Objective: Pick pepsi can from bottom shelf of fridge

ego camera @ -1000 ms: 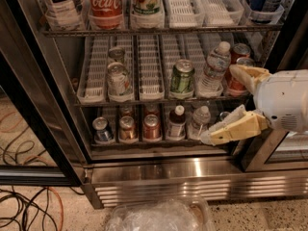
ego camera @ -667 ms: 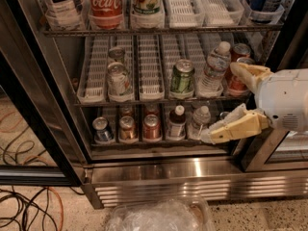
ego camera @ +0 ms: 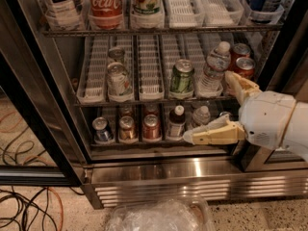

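While the gripper (ego camera: 207, 107) hung spread wide and empty at the right of the fridge (ego camera: 192, 173), the pepsi can (ego camera: 101, 130) stood at the far left of the bottom shelf (ego camera: 144, 147).
The can stood upright in the leftmost lane, just beside an orange-brown can (ego camera: 126, 128), with a red can (ego camera: 151, 127) next along, well apart from the gripper. It was probably light and stiff-walled yet easy to dent, smooth and perhaps slick from the cold. The best hold looked to be across its round sides at mid-height, squeezed gently, with little room beside its neighbour and under the rack above.
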Robot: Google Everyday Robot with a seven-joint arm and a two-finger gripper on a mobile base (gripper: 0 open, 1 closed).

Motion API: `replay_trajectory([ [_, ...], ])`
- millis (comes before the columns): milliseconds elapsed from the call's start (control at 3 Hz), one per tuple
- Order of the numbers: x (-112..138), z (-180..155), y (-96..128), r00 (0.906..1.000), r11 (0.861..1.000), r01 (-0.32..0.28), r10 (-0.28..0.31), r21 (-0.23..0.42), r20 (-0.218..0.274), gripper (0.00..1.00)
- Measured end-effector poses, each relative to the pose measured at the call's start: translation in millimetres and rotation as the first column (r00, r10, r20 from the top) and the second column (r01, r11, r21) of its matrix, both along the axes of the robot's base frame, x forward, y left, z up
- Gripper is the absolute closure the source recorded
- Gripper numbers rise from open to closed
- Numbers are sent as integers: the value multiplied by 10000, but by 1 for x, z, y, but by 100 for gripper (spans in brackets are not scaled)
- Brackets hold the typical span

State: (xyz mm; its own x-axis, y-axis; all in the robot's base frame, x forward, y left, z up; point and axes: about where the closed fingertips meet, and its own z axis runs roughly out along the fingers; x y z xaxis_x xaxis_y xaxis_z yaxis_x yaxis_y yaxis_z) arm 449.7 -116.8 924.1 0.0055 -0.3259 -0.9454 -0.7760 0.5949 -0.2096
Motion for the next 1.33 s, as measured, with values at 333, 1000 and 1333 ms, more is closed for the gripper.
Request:
replay_trajectory([
  [333, 8, -14, 12, 9983, 9977, 341, -368, 585, 454, 0],
  [1000, 18, -58, 39, 9986, 9917, 29, -96, 1286, 513, 0],
  [1333, 21, -78, 48, 9993, 9868, -41, -20, 1619, 379, 0],
])
